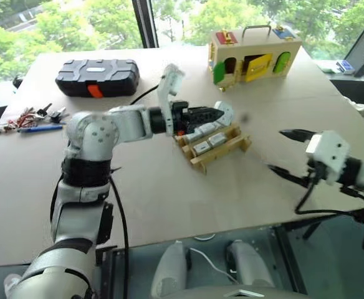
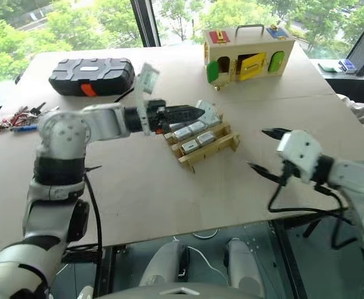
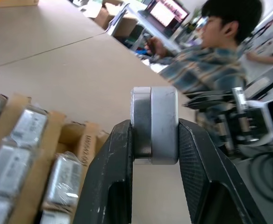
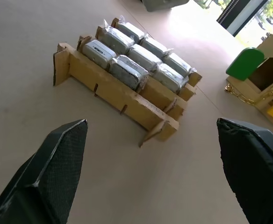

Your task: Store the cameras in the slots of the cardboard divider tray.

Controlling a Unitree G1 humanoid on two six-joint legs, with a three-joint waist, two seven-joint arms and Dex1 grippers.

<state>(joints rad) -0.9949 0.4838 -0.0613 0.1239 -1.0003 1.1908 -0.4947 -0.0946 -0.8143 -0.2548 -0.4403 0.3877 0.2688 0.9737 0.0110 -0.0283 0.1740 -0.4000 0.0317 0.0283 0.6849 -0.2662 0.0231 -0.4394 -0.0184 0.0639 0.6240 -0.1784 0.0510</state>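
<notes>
The cardboard divider tray (image 1: 224,151) lies mid-table at a slant, with several wrapped silvery cameras (image 4: 127,70) filling its back rows. My left gripper (image 1: 217,114) reaches in from the left and hovers over the tray's far end, shut on one more camera (image 3: 154,125), which stands on edge between the black fingers. My right gripper (image 1: 277,149) hangs to the right of the tray, well apart from it, open and pointing toward it with nothing between its fingers (image 4: 57,163).
A black case with an orange latch (image 1: 97,77) sits at the back left. At the back right stands a wooden box with coloured doors (image 1: 253,57). Keys (image 1: 29,117) and a blue pen (image 1: 42,128) lie at the left edge. A seated person (image 3: 216,51) is to the right of the table.
</notes>
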